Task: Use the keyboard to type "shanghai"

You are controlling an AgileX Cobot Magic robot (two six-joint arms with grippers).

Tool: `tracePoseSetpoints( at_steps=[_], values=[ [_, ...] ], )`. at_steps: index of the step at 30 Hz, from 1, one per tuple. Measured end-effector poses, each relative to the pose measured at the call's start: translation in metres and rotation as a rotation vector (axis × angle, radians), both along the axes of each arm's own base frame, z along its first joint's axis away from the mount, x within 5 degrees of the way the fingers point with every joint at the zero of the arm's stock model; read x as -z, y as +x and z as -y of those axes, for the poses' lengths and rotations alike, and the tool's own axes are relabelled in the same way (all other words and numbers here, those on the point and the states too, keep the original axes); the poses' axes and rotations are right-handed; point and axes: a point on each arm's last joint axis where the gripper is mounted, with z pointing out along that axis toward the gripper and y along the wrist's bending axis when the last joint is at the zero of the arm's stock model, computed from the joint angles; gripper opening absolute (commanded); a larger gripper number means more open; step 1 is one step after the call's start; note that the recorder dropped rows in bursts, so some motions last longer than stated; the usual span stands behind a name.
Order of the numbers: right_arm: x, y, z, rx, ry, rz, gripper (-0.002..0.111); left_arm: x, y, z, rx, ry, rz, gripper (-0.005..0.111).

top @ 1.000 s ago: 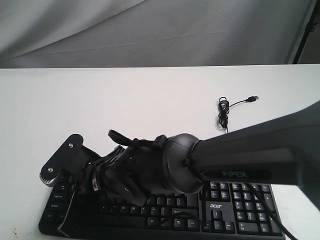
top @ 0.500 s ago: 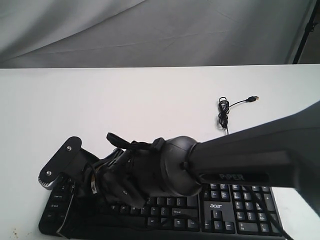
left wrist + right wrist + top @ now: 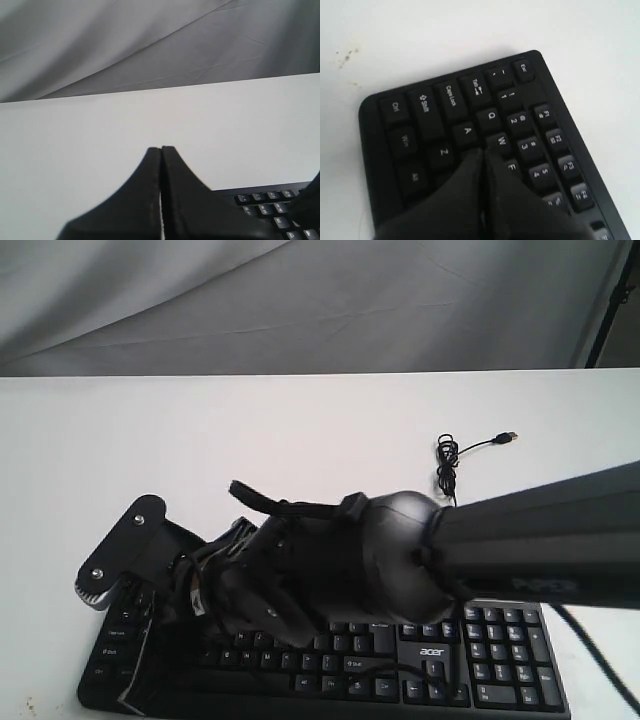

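Note:
The black keyboard lies at the near edge of the white table, with its thin cable coiled behind it. My right arm reaches across and covers the keyboard's left half. In the right wrist view my right gripper is shut, its tips over the spot between the A key, W key and Z key. Whether they touch a key does not show. In the left wrist view my left gripper is shut and empty, above bare table beside the keyboard's corner.
A grey cloth backdrop hangs behind the table's far edge. A dark stand rises at the back right. The USB plug lies on the table at the right. Small dark specks mark the table.
My right arm's wrist has shifted a little to the right over the keyboard's left half and its gripper now sits higher. The keyboard and cable have not moved.

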Motion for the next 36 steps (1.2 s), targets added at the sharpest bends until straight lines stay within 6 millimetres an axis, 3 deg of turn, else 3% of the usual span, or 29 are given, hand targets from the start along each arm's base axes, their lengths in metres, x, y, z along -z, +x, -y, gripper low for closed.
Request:
tracePoseSetpoints(
  at_steps=[4,9,31,36],
  values=[
    [-0.003,-0.003,0.026,0.032,-0.004,-0.008,0.0,0.0,0.0,0.0,0.0,0.0,0.0,0.0],
    [0.006,-0.002,0.054,0.105,-0.007,-0.04,0.0,0.0,0.0,0.0,0.0,0.0,0.0,0.0],
    [0.013,-0.003,0.055,0.121,0.014,-0.042,0.0,0.0,0.0,0.0,0.0,0.0,0.0,0.0],
    [0.026,-0.003,0.055,0.128,-0.014,-0.064,0.0,0.0,0.0,0.0,0.0,0.0,0.0,0.0]
  ],
)
